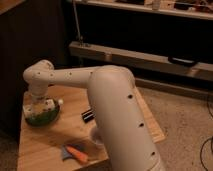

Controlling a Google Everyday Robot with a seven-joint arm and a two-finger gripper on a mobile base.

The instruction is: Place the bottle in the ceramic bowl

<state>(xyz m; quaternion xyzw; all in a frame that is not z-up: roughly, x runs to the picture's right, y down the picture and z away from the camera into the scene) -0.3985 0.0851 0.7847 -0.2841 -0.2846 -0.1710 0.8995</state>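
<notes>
arm bent over ceramic bowl (35,118); end effector (40,107) seemingly grasping bottle (48,105).

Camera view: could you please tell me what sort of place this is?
Probably a lab or workshop: a wooden table beside dark shelving with a metal rail, cables on speckled floor. The gripper hangs over the ceramic bowl.

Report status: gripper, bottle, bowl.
Gripper over shallow glossy green ceramic bowl, table's left. Small whitish plastic bottle at gripper, above bowl. Nothing blocking.
</notes>
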